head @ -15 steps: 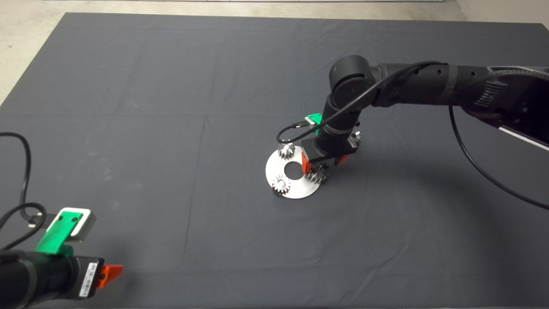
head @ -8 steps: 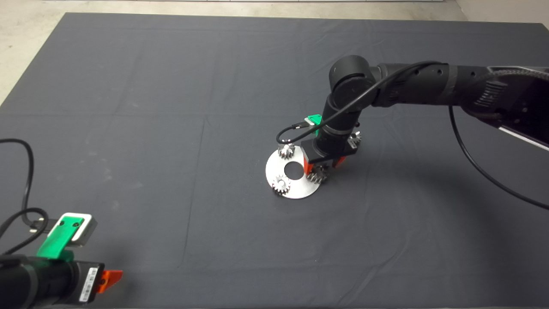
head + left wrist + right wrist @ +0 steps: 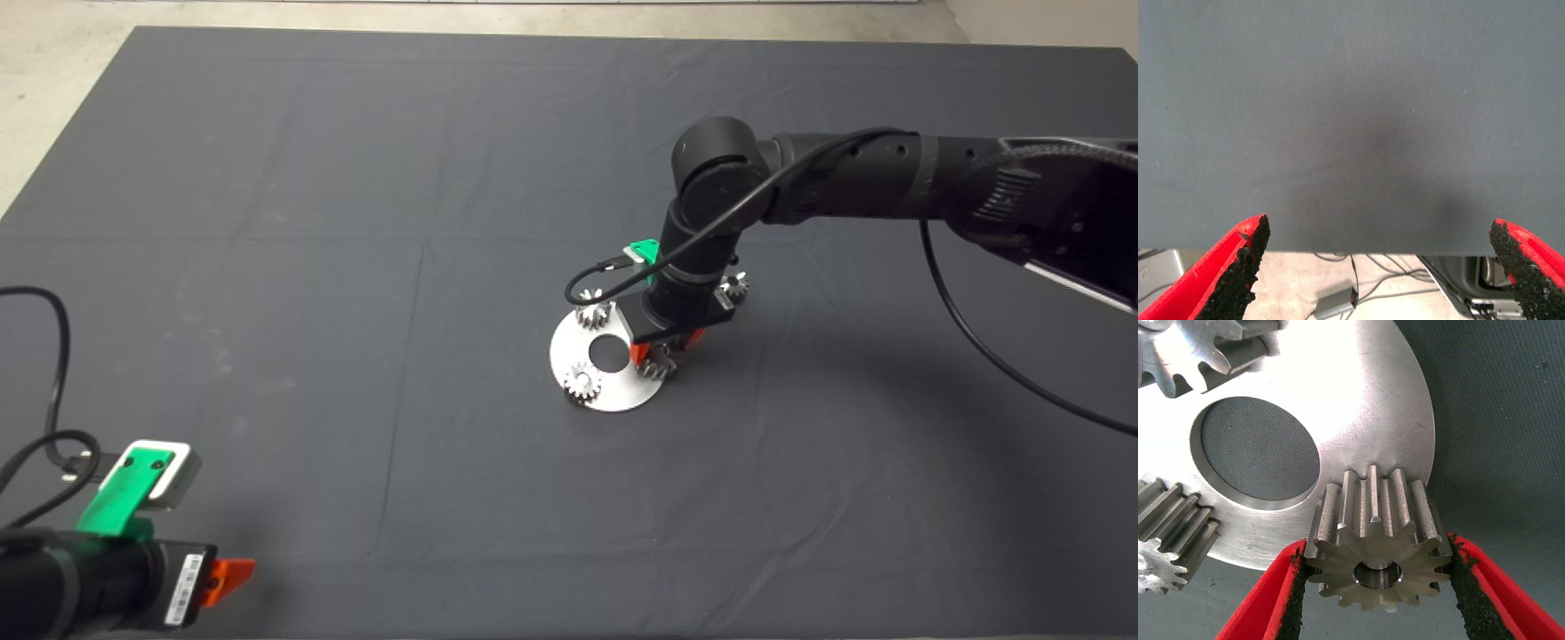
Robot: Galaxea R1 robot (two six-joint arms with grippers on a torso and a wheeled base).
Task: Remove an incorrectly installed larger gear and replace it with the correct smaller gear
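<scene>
**Right gripper clamped on the larger gear, ready to lift**

You are at the removal step. Your right gripper (image 3: 1375, 587) has both black pads pressed against opposite flanks of the larger gear (image 3: 1376, 543), which sits at the edge of the steel disc (image 3: 1358, 407), just beside the disc's centre hole (image 3: 1258, 453). Next you need a straight lift clear of the disc; judging by the tight pinch on straight teeth, a tilted pull could let it slip. The smaller gear (image 3: 734, 286) seems to lie on the mat just beyond the disc, though the arm half hides it. Two paler gears (image 3: 583, 383) stand on the disc's far side from your grip.

Your left gripper (image 3: 1378, 267) waits wide apart and empty, well away from the disc, over the dark mat (image 3: 356, 222). Cables and bare floor show past the mat's edge.
</scene>
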